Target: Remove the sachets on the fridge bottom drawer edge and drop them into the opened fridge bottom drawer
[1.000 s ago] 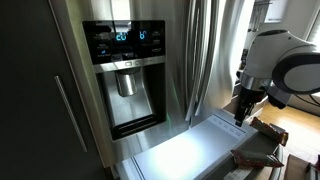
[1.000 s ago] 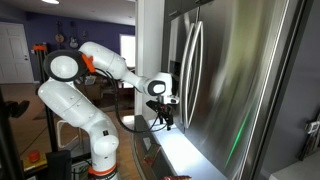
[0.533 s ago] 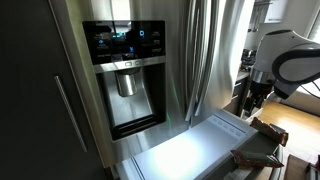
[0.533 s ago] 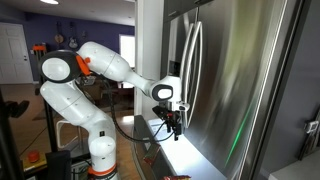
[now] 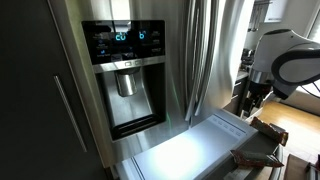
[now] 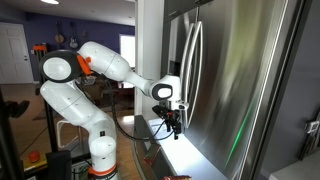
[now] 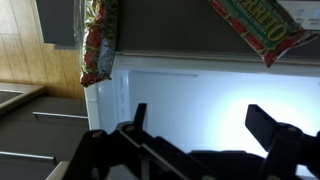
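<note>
My gripper (image 7: 198,110) is open and empty. It hangs over the bright, pale inside of the fridge bottom drawer (image 7: 190,90). In the wrist view two sachets lie on the dark drawer edge (image 7: 165,30) beyond the fingers: a red-orange one (image 7: 100,40) at the left and a red printed one (image 7: 255,25) at the right. In an exterior view the gripper (image 5: 251,103) is above the open drawer (image 5: 185,155), close to brown sachets (image 5: 266,129) on the drawer's front rim. It also shows over the drawer in an exterior view (image 6: 172,126).
The tall steel fridge doors (image 5: 200,50) and the water dispenser (image 5: 125,70) stand behind the drawer. A wooden floor (image 7: 40,60) and grey cabinet fronts (image 7: 30,130) lie beyond the drawer front. The robot's arm (image 6: 110,65) reaches in from the side.
A second ago the gripper moved along the length of the drawer. In the last half second it has not moved. It stays open.
</note>
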### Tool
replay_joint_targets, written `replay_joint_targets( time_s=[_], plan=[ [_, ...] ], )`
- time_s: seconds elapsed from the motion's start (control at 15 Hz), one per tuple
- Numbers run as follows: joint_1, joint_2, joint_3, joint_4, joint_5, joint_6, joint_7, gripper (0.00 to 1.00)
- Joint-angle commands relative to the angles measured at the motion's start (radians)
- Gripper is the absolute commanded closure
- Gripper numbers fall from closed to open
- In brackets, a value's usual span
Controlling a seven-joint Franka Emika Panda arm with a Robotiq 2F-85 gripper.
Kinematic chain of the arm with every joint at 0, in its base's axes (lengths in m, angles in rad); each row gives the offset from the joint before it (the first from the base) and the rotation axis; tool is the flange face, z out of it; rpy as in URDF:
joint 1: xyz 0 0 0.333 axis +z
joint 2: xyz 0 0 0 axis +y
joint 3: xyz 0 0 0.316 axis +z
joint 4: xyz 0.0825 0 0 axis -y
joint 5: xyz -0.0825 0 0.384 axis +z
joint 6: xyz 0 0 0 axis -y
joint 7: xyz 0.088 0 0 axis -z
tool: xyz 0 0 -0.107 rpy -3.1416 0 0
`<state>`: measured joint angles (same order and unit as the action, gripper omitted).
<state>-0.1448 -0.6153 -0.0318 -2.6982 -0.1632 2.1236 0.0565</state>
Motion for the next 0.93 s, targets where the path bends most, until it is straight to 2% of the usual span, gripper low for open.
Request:
replay_joint_targets(
  time_s=[0.0, 0.2, 0.4, 0.73, 0.87],
  plan=[
    [-0.059, 0.051, 0.006, 0.009, -0.084, -0.073, 0.044, 0.0],
    [-0.125, 0.104, -0.044, 0.002, -0.166, -0.138, 0.035, 0.0],
    [-0.169, 0.167, -0.117, 0.003, -0.254, -0.099, -0.035, 0.0],
    [-0.182, 0.29, -0.176, 0.025, -0.355, -0.06, -0.099, 0.0],
    [-0.173, 0.336, -0.194, 0.027, -0.356, -0.024, -0.125, 0.0]
  ],
)
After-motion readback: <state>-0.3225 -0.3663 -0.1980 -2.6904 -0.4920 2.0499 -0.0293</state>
